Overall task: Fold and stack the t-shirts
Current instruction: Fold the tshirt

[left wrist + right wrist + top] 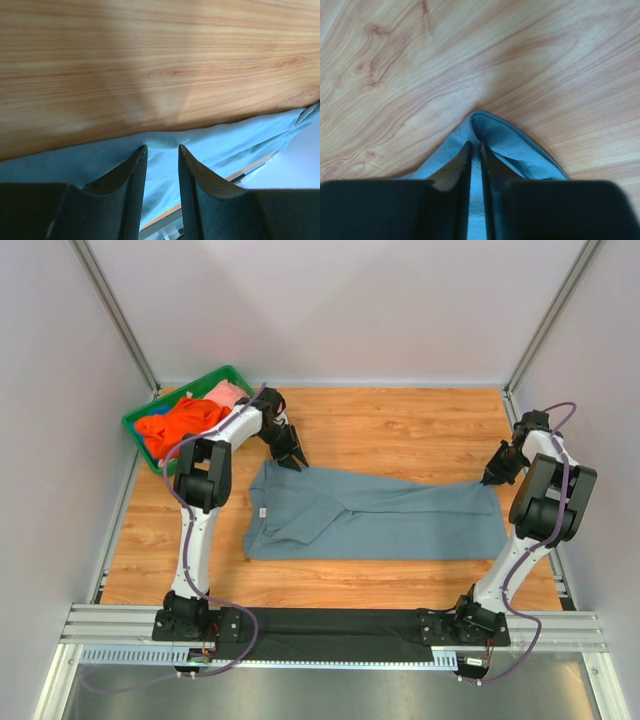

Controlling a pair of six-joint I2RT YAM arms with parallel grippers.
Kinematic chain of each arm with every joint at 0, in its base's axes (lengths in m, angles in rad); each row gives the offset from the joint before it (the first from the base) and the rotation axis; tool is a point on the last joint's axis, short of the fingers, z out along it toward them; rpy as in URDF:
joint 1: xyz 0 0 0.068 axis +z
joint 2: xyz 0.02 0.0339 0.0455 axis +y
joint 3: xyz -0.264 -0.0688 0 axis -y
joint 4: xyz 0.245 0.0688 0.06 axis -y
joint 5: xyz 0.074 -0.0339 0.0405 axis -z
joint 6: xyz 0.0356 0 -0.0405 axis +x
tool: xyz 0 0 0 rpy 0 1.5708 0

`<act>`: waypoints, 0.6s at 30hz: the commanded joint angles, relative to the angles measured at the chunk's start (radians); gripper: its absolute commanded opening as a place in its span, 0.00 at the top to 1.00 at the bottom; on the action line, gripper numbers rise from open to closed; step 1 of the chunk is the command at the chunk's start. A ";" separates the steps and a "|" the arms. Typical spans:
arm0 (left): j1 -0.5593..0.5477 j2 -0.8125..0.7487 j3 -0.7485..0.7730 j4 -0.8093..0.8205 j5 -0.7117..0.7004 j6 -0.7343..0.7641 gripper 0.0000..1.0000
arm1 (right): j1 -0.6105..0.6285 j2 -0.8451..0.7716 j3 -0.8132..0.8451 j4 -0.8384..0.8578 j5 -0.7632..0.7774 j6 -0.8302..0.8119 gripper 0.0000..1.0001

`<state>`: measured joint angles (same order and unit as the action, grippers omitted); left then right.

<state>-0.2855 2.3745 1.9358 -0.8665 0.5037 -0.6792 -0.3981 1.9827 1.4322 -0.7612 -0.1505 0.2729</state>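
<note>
A slate grey-blue t-shirt (380, 520) lies spread across the middle of the wooden table, its small white neck label (262, 511) at the left end. My left gripper (292, 458) stands at the shirt's far left edge. In the left wrist view its jaws (161, 146) are apart, tips on the fabric edge (225, 142), with nothing pinched between them. My right gripper (492, 477) is at the shirt's far right corner. In the right wrist view it (475, 143) is shut on a peaked fold of the shirt (520, 150). An orange t-shirt (180, 425) and a pink one (225, 392) lie in the bin.
A green plastic bin (138, 422) sits at the back left corner, behind the left arm. Pale walls close the table in on the left, back and right. A metal rail (330, 625) with both arm bases runs along the near edge.
</note>
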 commanded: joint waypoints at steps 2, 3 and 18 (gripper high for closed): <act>0.006 0.025 0.041 -0.035 -0.109 0.012 0.61 | -0.005 -0.022 0.002 0.068 0.050 -0.008 1.00; 0.009 0.028 0.049 -0.045 -0.128 0.007 0.61 | -0.007 -0.033 -0.018 0.082 0.066 -0.006 1.00; 0.025 0.071 0.130 -0.143 -0.312 -0.063 0.63 | -0.013 -0.145 -0.138 0.359 0.106 0.015 1.00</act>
<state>-0.2863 2.4054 2.0430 -0.9913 0.3283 -0.7361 -0.3981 1.8828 1.2888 -0.5308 -0.0807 0.2810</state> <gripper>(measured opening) 0.374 0.011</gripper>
